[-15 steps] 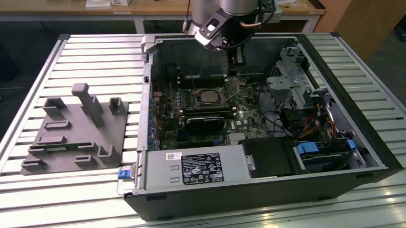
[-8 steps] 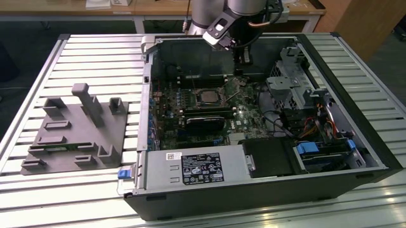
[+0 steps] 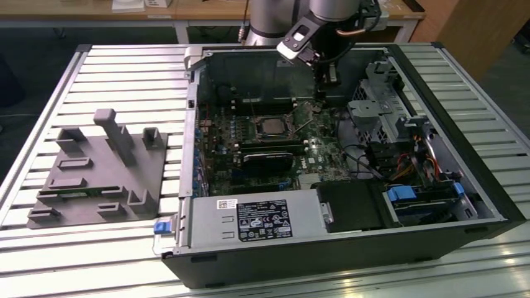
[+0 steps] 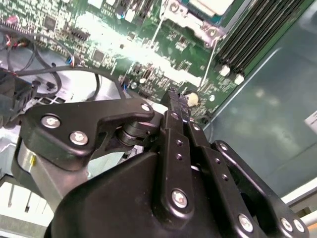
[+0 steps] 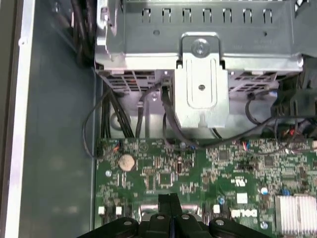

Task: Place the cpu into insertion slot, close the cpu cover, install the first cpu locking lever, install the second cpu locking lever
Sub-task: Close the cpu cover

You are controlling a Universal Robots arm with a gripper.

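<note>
Slatted metal counter (image 3: 124, 62) carries the open computer case (image 3: 348, 257), laid on its side so the motherboard (image 3: 223, 161) faces up and I can work straight down onto it; a grey fixture block (image 3: 99, 174) sits well apart on the exterior view's left. Over the far part of the board hangs the hand (image 3: 331, 79), near the case's far wall and just right of the socket. Both wrist views show its fingers (image 4: 174, 116) pressed flat together with nothing between them, which I judge suits poking or pushing a thin part rather than grasping.

Seated in the socket is the cpu (image 3: 269, 126), its pale top peeking into the second wrist view's edge (image 4: 210, 4). Around it lies the cpu cover (image 4: 190, 20), apparently down flat, though the angle is poor and I would not swear to it. A thin locking lever (image 4: 208, 62) runs beside the socket toward the hand's tips; whether it is latched I cannot tell.
</note>
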